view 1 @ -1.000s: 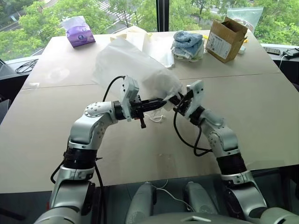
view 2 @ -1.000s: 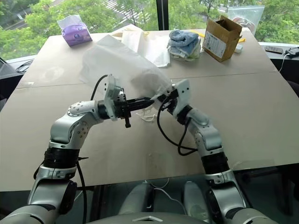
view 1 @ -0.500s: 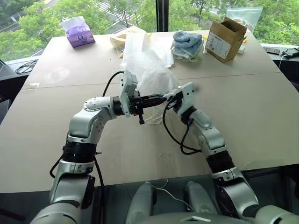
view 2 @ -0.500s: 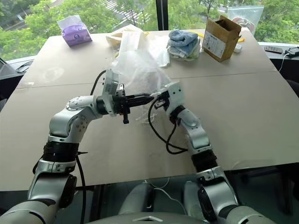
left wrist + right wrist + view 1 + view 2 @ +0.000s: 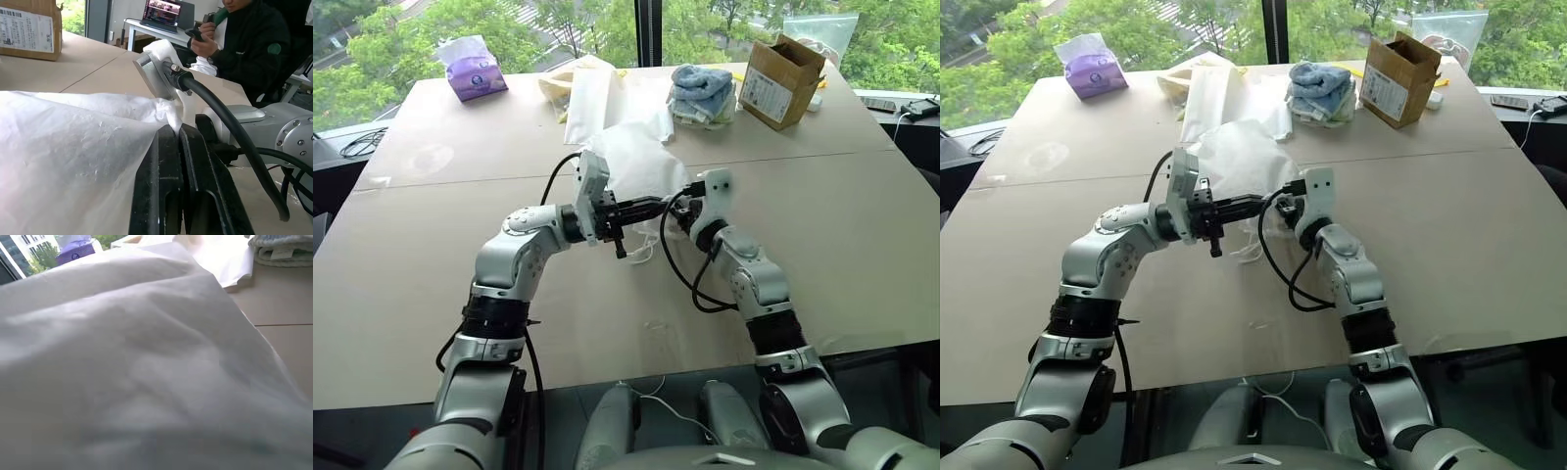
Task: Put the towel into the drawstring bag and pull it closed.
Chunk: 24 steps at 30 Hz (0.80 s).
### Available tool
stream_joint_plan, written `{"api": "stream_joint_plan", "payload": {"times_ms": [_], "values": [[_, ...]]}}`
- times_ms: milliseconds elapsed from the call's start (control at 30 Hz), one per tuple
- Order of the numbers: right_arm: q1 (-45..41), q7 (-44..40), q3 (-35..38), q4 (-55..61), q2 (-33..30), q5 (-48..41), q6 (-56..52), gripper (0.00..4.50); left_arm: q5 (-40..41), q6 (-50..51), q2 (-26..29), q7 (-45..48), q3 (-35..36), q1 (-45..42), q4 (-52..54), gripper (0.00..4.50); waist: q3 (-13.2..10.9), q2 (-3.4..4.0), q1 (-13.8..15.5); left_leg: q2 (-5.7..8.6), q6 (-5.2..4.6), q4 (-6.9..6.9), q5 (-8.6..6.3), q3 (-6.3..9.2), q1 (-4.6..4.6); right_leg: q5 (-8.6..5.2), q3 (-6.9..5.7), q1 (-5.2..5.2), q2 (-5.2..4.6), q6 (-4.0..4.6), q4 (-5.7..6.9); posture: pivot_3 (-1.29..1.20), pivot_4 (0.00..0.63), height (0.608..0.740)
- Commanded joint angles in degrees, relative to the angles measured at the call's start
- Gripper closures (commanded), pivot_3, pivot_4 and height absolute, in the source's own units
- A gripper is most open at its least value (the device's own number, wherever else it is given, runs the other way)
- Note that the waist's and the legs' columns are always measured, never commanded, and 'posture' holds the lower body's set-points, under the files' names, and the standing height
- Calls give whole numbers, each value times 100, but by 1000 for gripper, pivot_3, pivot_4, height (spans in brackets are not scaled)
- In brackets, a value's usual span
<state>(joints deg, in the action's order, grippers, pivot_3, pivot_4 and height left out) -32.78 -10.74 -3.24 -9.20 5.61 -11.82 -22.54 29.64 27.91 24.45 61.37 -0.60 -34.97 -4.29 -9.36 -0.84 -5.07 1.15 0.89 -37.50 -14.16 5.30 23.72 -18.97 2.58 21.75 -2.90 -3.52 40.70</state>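
The drawstring bag (image 5: 631, 162), a thin semi-sheer white pouch, slumps on the table just beyond both hands. My left gripper (image 5: 653, 206) points level toward the right and is shut; in the left wrist view its black fingers (image 5: 164, 166) are pressed together on the bag's gathered edge (image 5: 168, 115). Thin white cords (image 5: 643, 251) loop down onto the table below it. My right gripper (image 5: 678, 210) sits tip to tip with the left one, pushed against the bag's fabric (image 5: 146, 362). The towel stack is in view.
At the table's far side are a purple tissue pack (image 5: 470, 69), a flat white sheet-like bag (image 5: 592, 103), a stack of blue and pale towels (image 5: 705, 93) and a cardboard box (image 5: 786, 80). A seated person (image 5: 244, 44) is beyond the table's right side.
The bag, held up and spread wide a second ago, has bunched up and sunk toward the table. My right hand has swung in toward the left gripper's tip.
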Motion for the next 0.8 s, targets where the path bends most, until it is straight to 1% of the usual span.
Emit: {"api": "stream_joint_plan", "payload": {"times_ms": [33, 67, 100, 200, 367, 433, 500, 567, 633, 700, 733, 800], "values": [[85, 48, -46, 771, 19, -89, -276, 692, -282, -455, -122, -332, 42, -205, -205, 4500, 0, 0, -5, 0, 0, 0, 0, 0, 0, 0, 0, 0, 0, 0, 0, 0, 150, 740], [125, 24, -56, 911, -3, -133, -394, 222, -374, -550, -152, -408, 32, -234, -285, 4500, 0, 0, -5, 0, 0, 0, 0, 0, 0, 0, 0, 0, 0, 0, 1, 0, 150, 740], [185, -17, -86, 1106, -65, -152, -525, 96, -502, -703, -189, -498, 13, -271, -410, 4500, 0, 0, -10, 0, 0, 0, 0, 1, 0, 0, -1, 0, 0, 0, 1, 0, 150, 740], [465, -304, -200, 1823, -477, -211, -946, 96, -652, -1017, -356, -724, 74, -349, -701, 4500, 0, -1, 1, 2, 0, -1, 0, 0, 0, 0, 0, -1, -1, 0, 0, 0, 150, 740], [833, -810, -79, 2889, -1131, -768, -1649, 96, -757, -1337, -471, -869, 127, -404, -901, 4500, 1, -1, 22, 4, -1, -2, -1, -1, 2, 0, 1, -1, -2, 0, -2, 0, 150, 740], [1010, -1146, 16, 3358, -1456, -1059, -1738, 96, -795, -1433, -501, -905, 119, -411, -959, 4500, 0, -1, 23, 4, -1, -2, -1, 1, 2, 0, -1, -1, 0, 0, -1, 0, 150, 740], [1269, -1670, 133, 3731, -2044, -1134, -1446, 96, -815, -1481, -544, -939, 104, -424, -992, 4500, 1, -2, 53, 4, -2, -2, -1, 1, 5, 0, -1, -1, -1, 0, -2, 0, 150, 740], [1431, -1923, 280, 3798, -2475, -1108, -1200, 96, -831, -1520, -559, -945, 93, -439, -1018, 4500, 1, -2, 95, 9, -4, -4, -2, 0, 7, 0, -2, -4, -2, -1, -10, 0, 150, 740], [1554, -1996, 506, 3679, -2835, -1040, -1157, 96, -831, -1533, -569, -953, 91, -453, -1027, 4500, 1, -2, 122, 16, -5, -6, -2, -1, 5, 0, -1, -6, -1, -1, -8, 0, 150, 740], [1777, -2092, 295, 3210, -3409, -406, -768, 96, -815, -1531, -586, -940, 90, -467, -1033, 4500, 1, -3, 142, 16, -5, -8, -2, 3, 5, 0, -4, -7, -1, -1, -7, 0, 150, 740], [1824, -2055, 120, 2963, -3552, -112, -569, 96, -814, -1540, -595, -935, 88, -477, -1046, 4500, 2, -4, 148, 18, -5, -8, -2, 2, 4, 0, -4, -9, -1, -1, -7, 0, 150, 740], [1819, -1947, -90, 2647, -3611, 203, -292, 96, -814, -1556, -612, -938, 87, -499, -1071, 4500, 3, -6, 130, 21, -5, -9, -2, 0, 3, 0, -3, -10, -1, -1, -9, 0, 150, 740]]}}
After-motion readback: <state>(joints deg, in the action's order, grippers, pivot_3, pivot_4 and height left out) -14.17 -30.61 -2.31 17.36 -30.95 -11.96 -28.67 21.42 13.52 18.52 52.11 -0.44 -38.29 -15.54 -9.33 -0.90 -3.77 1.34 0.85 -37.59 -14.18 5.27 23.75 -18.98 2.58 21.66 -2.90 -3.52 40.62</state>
